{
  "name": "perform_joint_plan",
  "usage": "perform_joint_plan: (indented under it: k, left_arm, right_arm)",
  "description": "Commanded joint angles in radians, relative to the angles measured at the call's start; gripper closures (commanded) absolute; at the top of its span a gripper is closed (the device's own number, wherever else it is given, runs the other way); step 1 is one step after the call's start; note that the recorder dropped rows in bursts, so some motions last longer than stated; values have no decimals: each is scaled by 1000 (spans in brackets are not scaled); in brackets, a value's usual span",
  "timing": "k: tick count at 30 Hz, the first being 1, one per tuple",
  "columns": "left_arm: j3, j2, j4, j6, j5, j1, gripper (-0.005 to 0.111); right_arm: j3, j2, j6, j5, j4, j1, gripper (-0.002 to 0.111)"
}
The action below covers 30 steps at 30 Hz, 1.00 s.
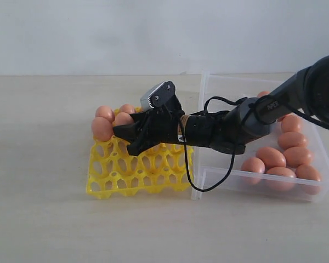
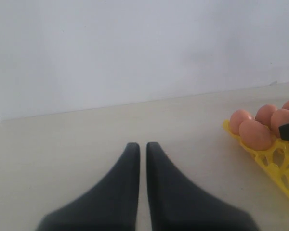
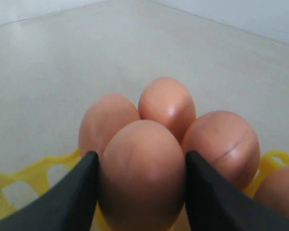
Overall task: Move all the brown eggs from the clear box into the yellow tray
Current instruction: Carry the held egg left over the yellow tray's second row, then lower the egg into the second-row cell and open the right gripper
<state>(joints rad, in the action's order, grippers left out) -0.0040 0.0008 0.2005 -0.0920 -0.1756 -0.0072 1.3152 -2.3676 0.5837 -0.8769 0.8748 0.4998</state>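
- Exterior view: about four brown eggs (image 1: 104, 129) are seated in the yellow tray (image 1: 137, 178); some eight are left in the clear box (image 1: 236, 185).
- Left wrist view: the left gripper (image 2: 140, 147) is seen closed, empty.
- Right wrist view: the right gripper (image 3: 140, 155) is clamped on one brown egg (image 3: 140, 192) at the tray.

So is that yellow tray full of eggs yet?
Not full. The yellow tray holds only a few eggs in one far corner; the rest of it is bare.
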Motion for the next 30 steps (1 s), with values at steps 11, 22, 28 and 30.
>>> perform_joint_plan:
  k: [11,22,28,30]
  left_arm:
    - [4,-1,0,-5,3,-5,103]
    - [4,-1,0,-5,3,-5,103]
    - [4,-1,0,-5,3,-5,103]
    - [4,-1,0,-5,3,-5,103]
  right_arm:
    - [3,1,-14,44,2,0,108]
    - [3,1,-18,44,4,0,98]
    - [3,1,-7,74,-22,0,50]
    - [3,1,-7,114,-32,0,43]
